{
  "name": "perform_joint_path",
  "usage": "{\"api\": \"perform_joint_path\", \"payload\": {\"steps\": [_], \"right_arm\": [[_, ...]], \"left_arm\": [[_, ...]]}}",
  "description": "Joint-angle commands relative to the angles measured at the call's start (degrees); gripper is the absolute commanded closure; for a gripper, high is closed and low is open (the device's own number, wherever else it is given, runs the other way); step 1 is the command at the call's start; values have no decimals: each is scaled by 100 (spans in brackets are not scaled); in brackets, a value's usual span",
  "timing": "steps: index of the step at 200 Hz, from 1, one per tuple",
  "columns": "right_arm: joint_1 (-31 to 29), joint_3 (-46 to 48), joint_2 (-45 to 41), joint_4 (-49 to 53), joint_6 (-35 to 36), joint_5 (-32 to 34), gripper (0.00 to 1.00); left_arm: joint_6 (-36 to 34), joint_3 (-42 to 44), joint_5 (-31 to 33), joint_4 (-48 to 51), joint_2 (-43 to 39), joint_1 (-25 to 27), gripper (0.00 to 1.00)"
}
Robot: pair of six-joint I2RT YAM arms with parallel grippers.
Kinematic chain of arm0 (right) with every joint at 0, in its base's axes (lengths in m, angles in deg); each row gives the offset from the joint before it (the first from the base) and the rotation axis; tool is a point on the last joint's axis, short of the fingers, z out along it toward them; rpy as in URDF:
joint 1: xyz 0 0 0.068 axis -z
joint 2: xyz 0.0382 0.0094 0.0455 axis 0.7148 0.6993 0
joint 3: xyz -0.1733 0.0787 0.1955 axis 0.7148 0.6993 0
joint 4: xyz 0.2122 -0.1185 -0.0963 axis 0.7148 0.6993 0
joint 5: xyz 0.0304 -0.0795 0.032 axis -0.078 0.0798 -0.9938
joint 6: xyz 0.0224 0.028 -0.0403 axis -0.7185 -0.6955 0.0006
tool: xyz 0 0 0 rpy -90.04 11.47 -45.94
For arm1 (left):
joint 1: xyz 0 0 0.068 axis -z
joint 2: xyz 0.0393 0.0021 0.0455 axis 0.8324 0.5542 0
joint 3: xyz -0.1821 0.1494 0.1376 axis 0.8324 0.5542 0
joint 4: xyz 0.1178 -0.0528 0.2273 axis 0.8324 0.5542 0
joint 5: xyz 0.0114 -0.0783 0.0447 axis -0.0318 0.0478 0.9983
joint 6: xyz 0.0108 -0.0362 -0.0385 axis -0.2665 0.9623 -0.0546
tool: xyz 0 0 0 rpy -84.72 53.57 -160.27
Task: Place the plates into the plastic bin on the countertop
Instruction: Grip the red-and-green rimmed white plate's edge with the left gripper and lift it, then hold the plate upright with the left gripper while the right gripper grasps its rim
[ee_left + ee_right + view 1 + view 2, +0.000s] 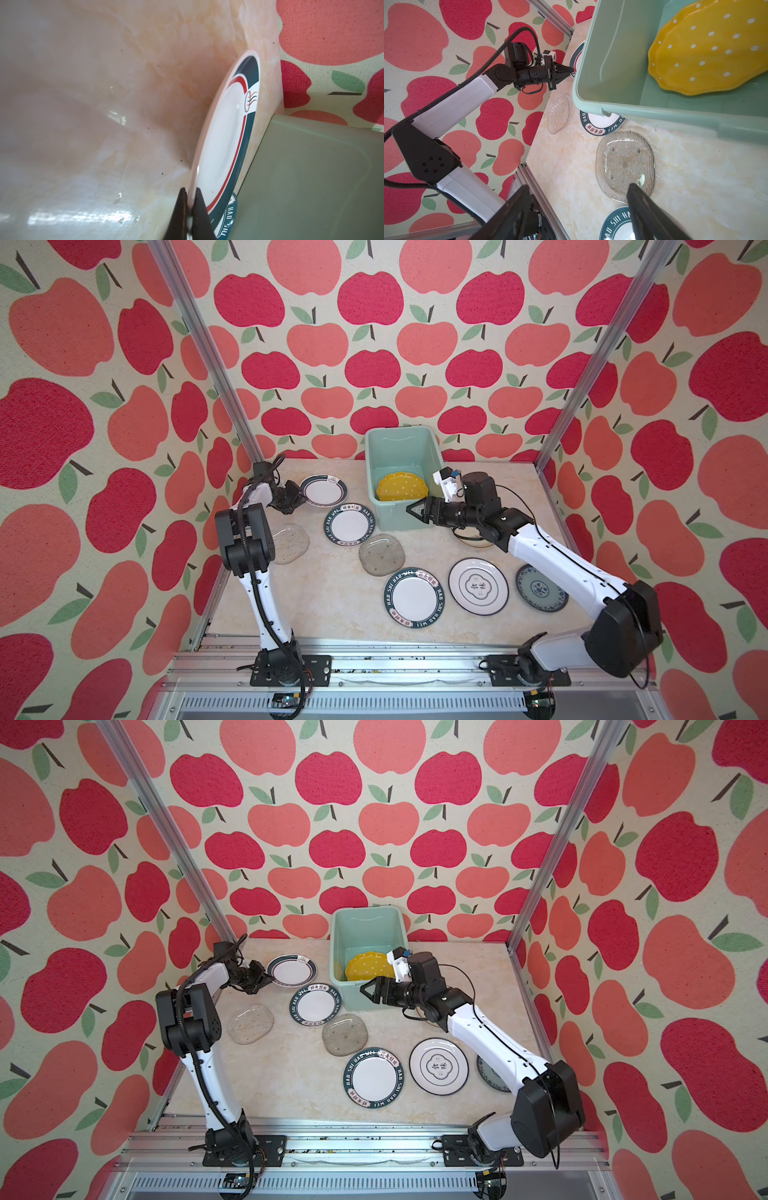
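My left gripper (pixel 303 502) (pixel 191 190) is shut on the rim of a white plate with a dark green rim (pixel 323 490) (pixel 224 135), low over the countertop (pixel 332 610) left of the plastic bin (pixel 399 433) (pixel 365 911). A yellow dotted plate (pixel 402 486) (pixel 708 54) leans inside the bin. My right gripper (pixel 409 509) (pixel 578 186) is open and empty, level with the bin's front rim (pixel 654 112). More plates lie on the countertop: two with green rims (pixel 349 525) (pixel 414 598) and two clear glass ones (pixel 381 554) (pixel 291 543).
A white plate with a dark line rim (pixel 478 587) and a blue-patterned plate (pixel 540 588) lie front right, beside my right arm. Another dish (pixel 473 538) is mostly hidden under that arm's wrist. Apple-patterned walls and aluminium rails close in the countertop.
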Motion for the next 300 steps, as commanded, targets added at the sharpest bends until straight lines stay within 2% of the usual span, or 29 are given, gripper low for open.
{"api": "perform_joint_path", "payload": {"steps": [1, 38, 79, 126, 157, 198, 241, 300], "right_arm": [[-40, -379, -218, 325, 179, 210, 24], [-44, -1067, -222, 847, 48, 520, 26], [-45, -1619, -197, 671, -171, 637, 26], [-42, -1883, -18, 146, -450, 433, 24], [-44, -1781, -4, 119, -386, 363, 22], [-35, -1390, -182, 318, -246, 570, 20], [-8, -1212, -27, 185, -471, 196, 20], [-5, -918, 210, -445, -1089, -108, 32]], "left_arm": [[340, 109, -59, -251, -711, -57, 100], [422, 240, -51, 300, -1708, -87, 100], [646, 782, -109, 652, -3140, 50, 100], [788, 1146, -121, 1258, -4326, 991, 100], [1306, 1467, -130, 1118, -4914, 1561, 100], [1723, 1633, -107, 983, -5294, 2019, 100], [1805, 1637, -211, 991, -5284, 2468, 100], [1917, 1634, -180, 804, -5216, 2748, 100]]}}
